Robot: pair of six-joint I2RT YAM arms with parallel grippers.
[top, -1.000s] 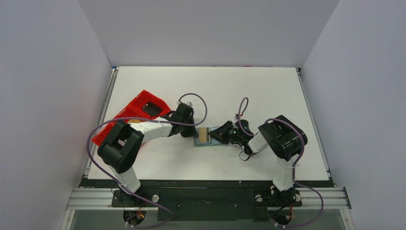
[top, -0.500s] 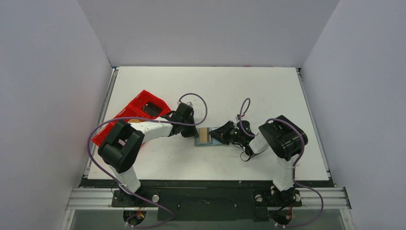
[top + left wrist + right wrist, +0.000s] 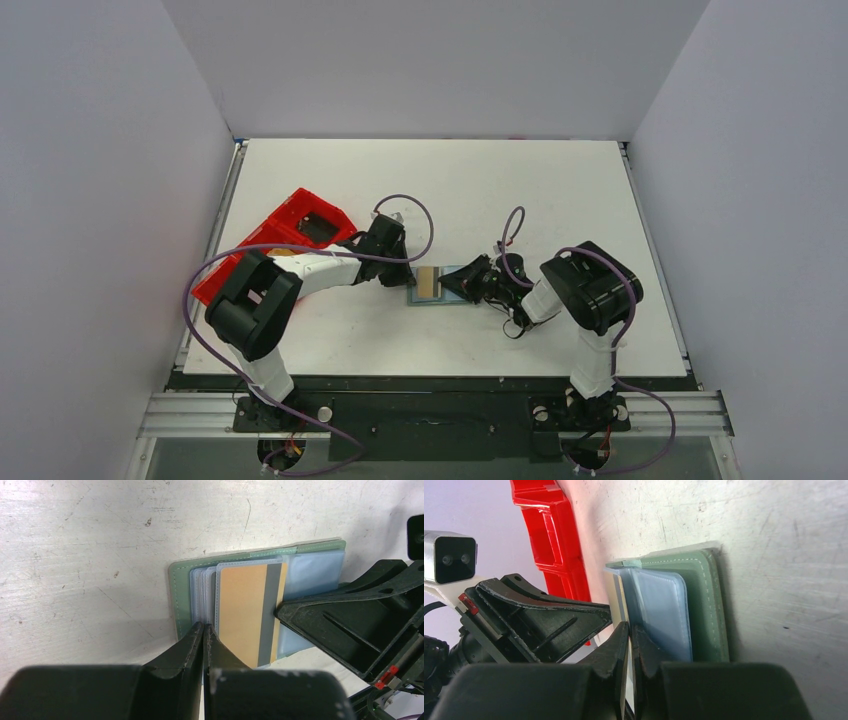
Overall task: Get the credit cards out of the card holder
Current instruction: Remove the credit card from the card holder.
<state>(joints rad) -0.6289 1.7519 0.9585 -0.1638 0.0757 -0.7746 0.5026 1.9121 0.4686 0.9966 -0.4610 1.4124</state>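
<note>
The grey-green card holder point(image 3: 178, 596) lies open on the table, with clear sleeves fanned out. A tan-gold card point(image 3: 244, 611) with a grey stripe sticks out of a sleeve. My left gripper point(image 3: 204, 627) is shut, its tips pinching the sleeve edges at the holder's near left side. My right gripper point(image 3: 630, 628) is shut on the thin edge of the tan-gold card, beside a bluish sleeve point(image 3: 663, 611) and the green cover point(image 3: 710, 605). In the top view both grippers meet at the holder point(image 3: 446, 296), with the left gripper point(image 3: 406, 279) on one side and the right gripper point(image 3: 451, 284) on the other. No separate bluish card shows.
A long red plastic tray point(image 3: 262, 243) lies left of the left arm, and it also shows in the right wrist view point(image 3: 555, 540). White walls enclose the table on three sides. The two grippers' fingers sit very close together over the holder.
Almost nothing differs. The right wrist and its cable have shifted very slightly; the holder, the card and the left gripper stay in place.
</note>
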